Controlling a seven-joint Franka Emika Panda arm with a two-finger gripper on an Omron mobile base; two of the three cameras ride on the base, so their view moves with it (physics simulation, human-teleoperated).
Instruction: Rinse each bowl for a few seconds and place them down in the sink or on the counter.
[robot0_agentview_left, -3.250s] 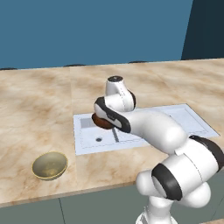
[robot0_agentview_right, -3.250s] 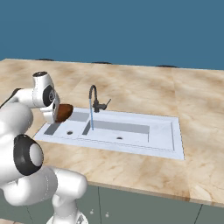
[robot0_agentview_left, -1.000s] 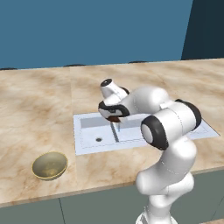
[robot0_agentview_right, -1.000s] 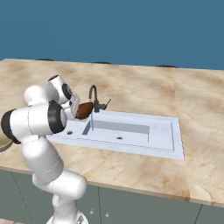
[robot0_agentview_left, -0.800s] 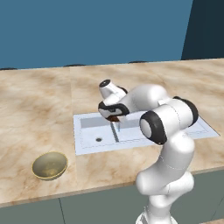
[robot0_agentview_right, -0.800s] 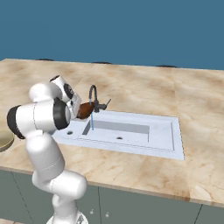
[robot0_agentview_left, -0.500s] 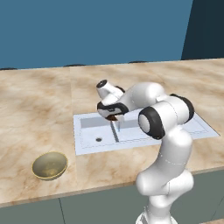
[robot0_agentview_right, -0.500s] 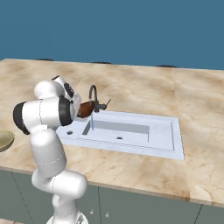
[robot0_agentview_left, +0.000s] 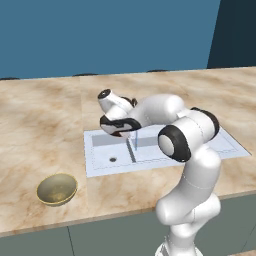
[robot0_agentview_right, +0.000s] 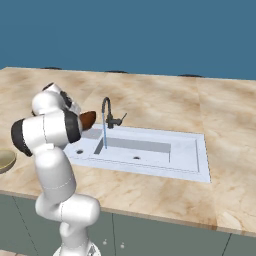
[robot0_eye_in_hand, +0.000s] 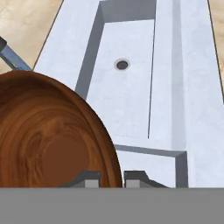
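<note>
Water falls in a thin blue stream (robot0_agentview_right: 104, 132) from the dark curved tap (robot0_agentview_right: 107, 112) into the white sink (robot0_agentview_right: 185, 165), landing near the wall between the two basins. Both basins look bare apart from their small round drains; the hand view shows one drain (robot0_eye_in_hand: 122, 64) in the floor of a basin with nothing lying around it.

The brown wooden bowl (robot0_eye_in_hand: 48, 140) is held up over the left part of the sink, tilted on its side rather than level. In the right base view it shows as a dark red-brown shape (robot0_agentview_right: 87, 119) just left of the tap and the stream, close to the water but apart from it as far as can be seen. In the left base view only a sliver of it (robot0_agentview_left: 119, 133) peeks out under the hand. Its inside shows wood grain and a flat round bottom, and holds nothing.

The fingers (robot0_eye_in_hand: 110, 178) are pinching the bowl's rim, one tip inside the bowl and one outside, with the wall between them.

The second bowl (robot0_agentview_left: 56, 189), pale olive-gold, sits upright on the worktop (robot0_agentview_left: 45, 115) well to the left of the sink, near the front edge. It is empty too.
</note>
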